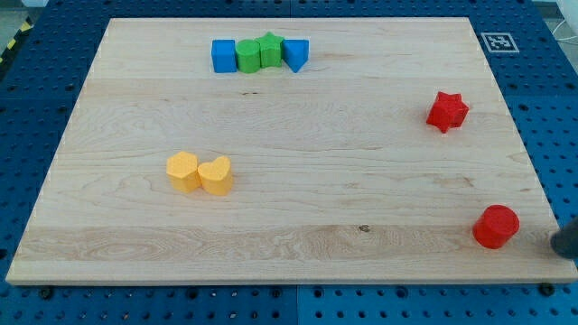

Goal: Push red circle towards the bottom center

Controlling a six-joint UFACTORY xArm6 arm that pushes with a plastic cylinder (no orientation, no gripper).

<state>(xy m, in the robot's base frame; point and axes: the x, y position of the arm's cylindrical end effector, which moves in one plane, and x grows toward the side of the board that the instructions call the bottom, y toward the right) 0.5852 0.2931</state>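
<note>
The red circle [496, 226] lies near the board's bottom right corner. My tip [560, 244] shows as a dark blurred shape at the view's right edge, just off the board, to the right of the red circle and a little lower. There is a gap between the tip and the circle. A red star [447, 111] lies at the right side of the board, above the red circle.
A row of touching blocks sits at the top: blue cube [223, 55], green circle [247, 55], green star [270, 50], blue triangle [295, 54]. A yellow hexagon [182, 171] and yellow heart [216, 175] touch at the left middle. The wooden board [298, 181] lies on a blue pegboard.
</note>
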